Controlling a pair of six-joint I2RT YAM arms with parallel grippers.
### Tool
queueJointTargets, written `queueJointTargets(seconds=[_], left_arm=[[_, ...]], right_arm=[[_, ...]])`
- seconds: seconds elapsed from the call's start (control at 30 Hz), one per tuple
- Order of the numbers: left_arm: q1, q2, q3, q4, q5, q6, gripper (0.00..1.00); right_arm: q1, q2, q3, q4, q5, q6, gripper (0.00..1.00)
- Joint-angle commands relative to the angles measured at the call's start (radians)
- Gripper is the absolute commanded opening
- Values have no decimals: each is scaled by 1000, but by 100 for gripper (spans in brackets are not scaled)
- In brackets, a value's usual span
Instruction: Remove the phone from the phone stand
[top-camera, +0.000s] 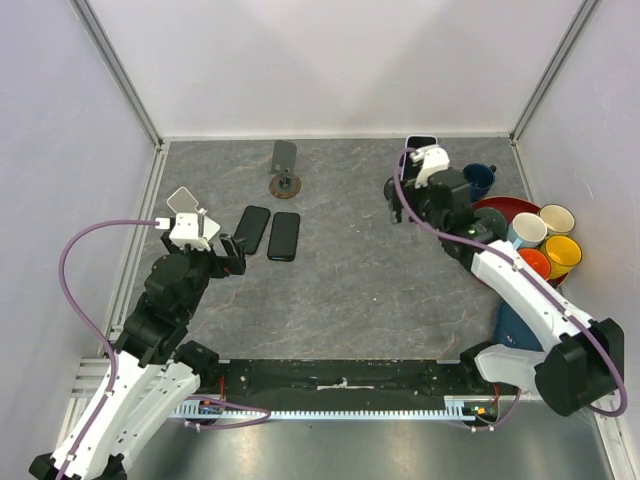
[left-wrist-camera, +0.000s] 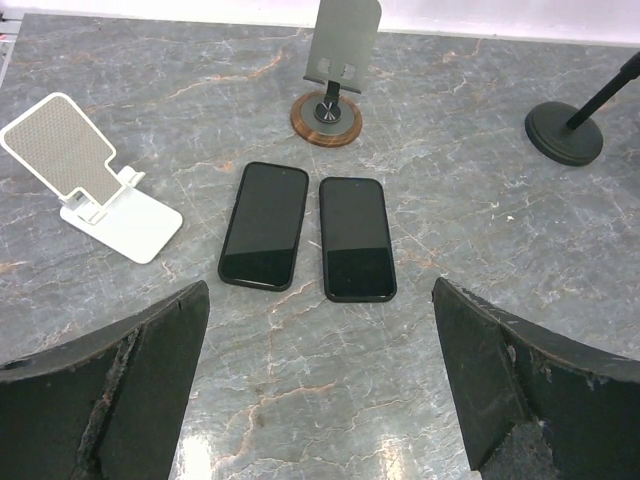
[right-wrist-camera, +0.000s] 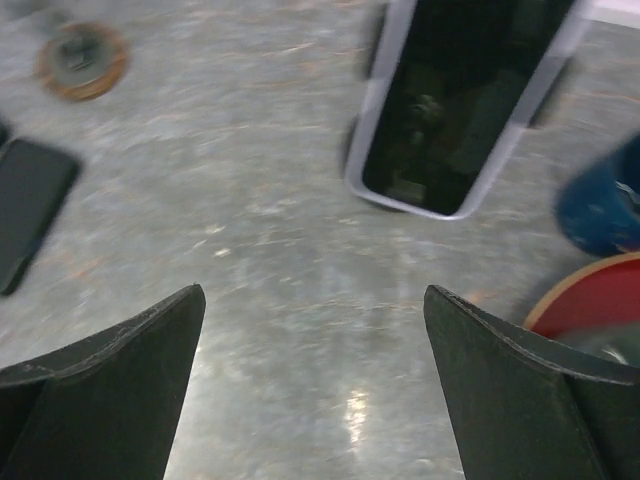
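Note:
A black phone (top-camera: 421, 142) in a pale case rests in a black stand whose round base (left-wrist-camera: 565, 133) is at the back right. In the right wrist view the phone (right-wrist-camera: 460, 100) is blurred, ahead and to the right. My right gripper (top-camera: 405, 205) (right-wrist-camera: 315, 380) is open and empty, just in front of this stand. My left gripper (top-camera: 232, 256) (left-wrist-camera: 320, 380) is open and empty, hovering near two black phones (left-wrist-camera: 264, 224) (left-wrist-camera: 356, 238) that lie flat on the table. These two also show from above (top-camera: 252, 229) (top-camera: 284, 236).
An empty white folding stand (top-camera: 185, 205) (left-wrist-camera: 95, 175) is at the left. An empty grey stand on a wooden disc (top-camera: 285, 170) (left-wrist-camera: 330, 100) is at the back. A blue mug (top-camera: 480, 180), a red plate (top-camera: 505, 210) and several cups (top-camera: 555, 235) crowd the right edge.

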Motion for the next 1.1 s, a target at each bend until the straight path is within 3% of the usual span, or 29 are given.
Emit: queueJointTargets(seconds=[0.0, 0.13, 0.33, 1.07], left_arm=[[-1, -10, 1, 49, 35, 33, 98], [-1, -17, 1, 49, 44, 31, 98], [-1, -16, -2, 49, 52, 31, 98], [-1, 29, -2, 54, 76, 34, 98]], right_arm=[[-148, 42, 23, 151, -17, 45, 98], [-225, 86, -47, 295, -55, 83, 98], [-234, 174, -109, 522, -75, 121, 98], [-234, 393, -68, 677, 32, 94, 98]])
